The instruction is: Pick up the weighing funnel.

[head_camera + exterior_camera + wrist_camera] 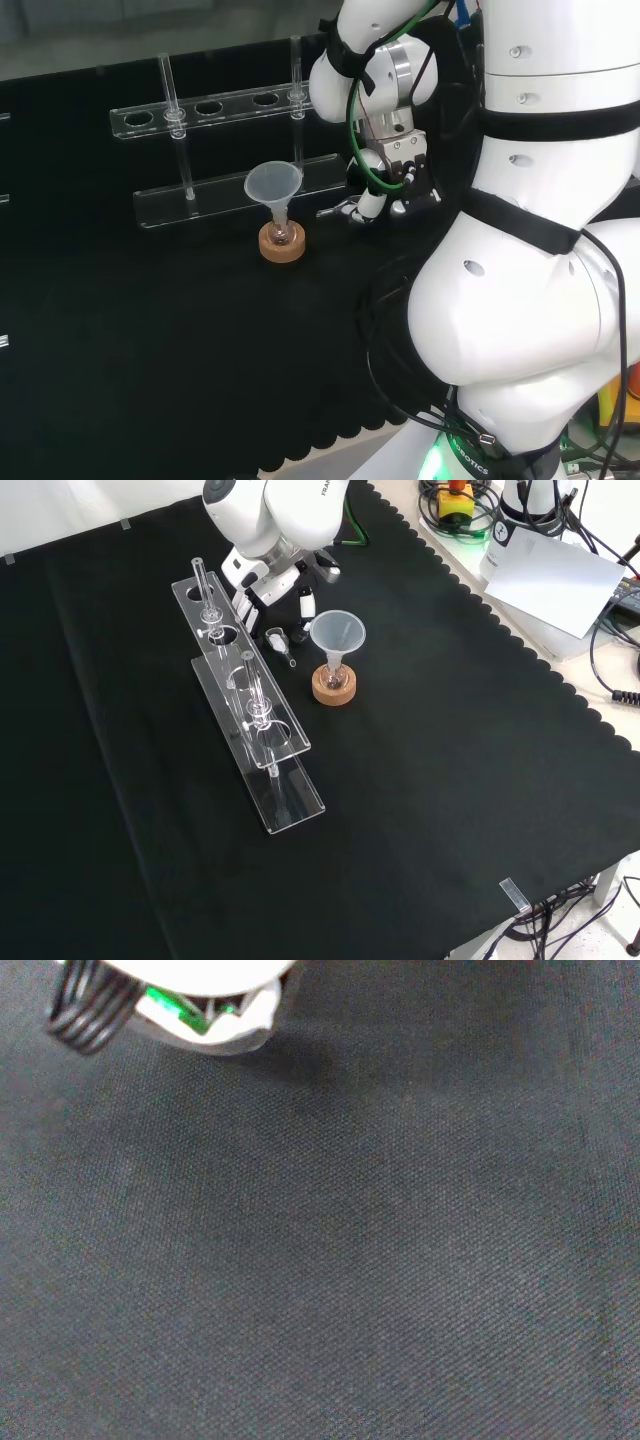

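One weighing funnel (278,639) just beside the hand (284,586), near the funnel (337,634)

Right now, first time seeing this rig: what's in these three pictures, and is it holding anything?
It is one white robot arm with a black and white hand instead of a gripper. The head view looks over the arm from behind, the front view looks down from ahead, and the wrist view faces the black cloth. On the cloth stand a clear rack and a funnel in a flask on a cork ring. A small clear scoop, the weighing funnel, lies beside the hand. I can't tell whether the hand touches it.
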